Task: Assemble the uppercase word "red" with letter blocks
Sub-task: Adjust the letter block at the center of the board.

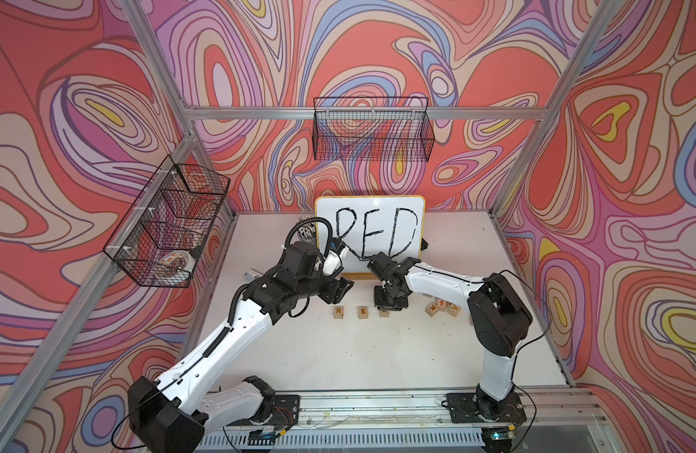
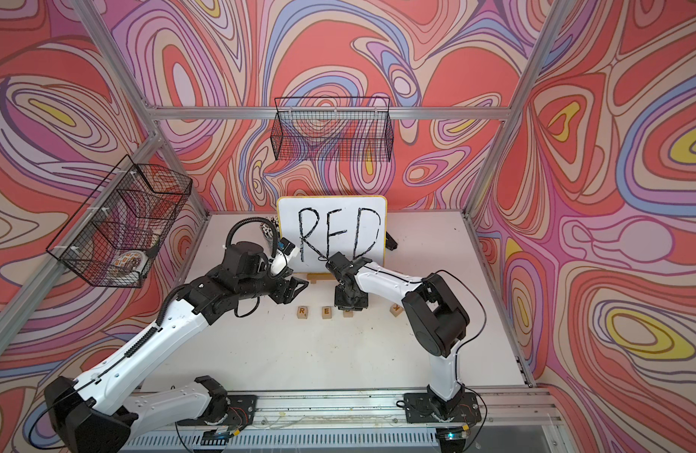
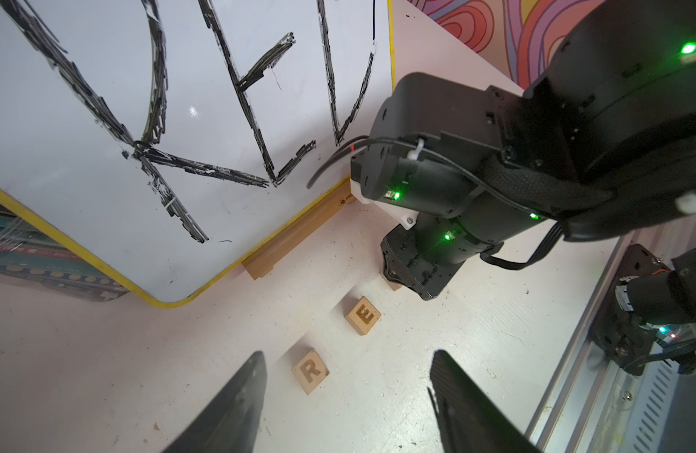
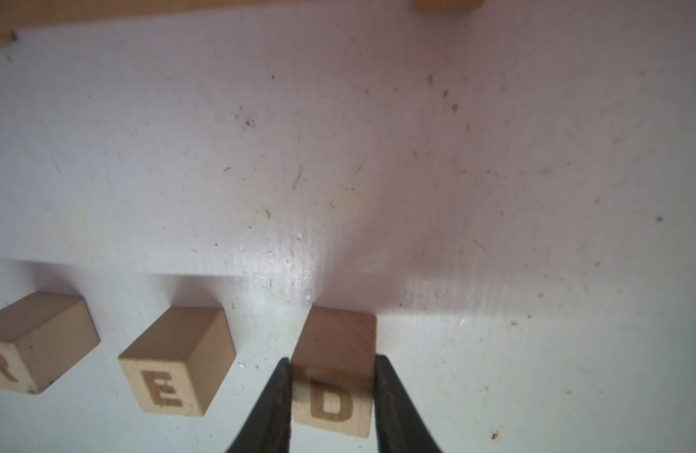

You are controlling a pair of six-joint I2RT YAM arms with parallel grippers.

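Right tool [image 4: 332,361] clamps D block [image 4: 332,408] beside E block [image 4: 178,361].

My white table [image 1: 338,353] — scuffed — carries R block [image 1: 338,312], E block [image 1: 363,312], D block [image 4: 332,408] in a row, gaps between; spare letter blocks [image 1: 442,305] off to their right, whiteboard stand [image 3: 291,239] behind.
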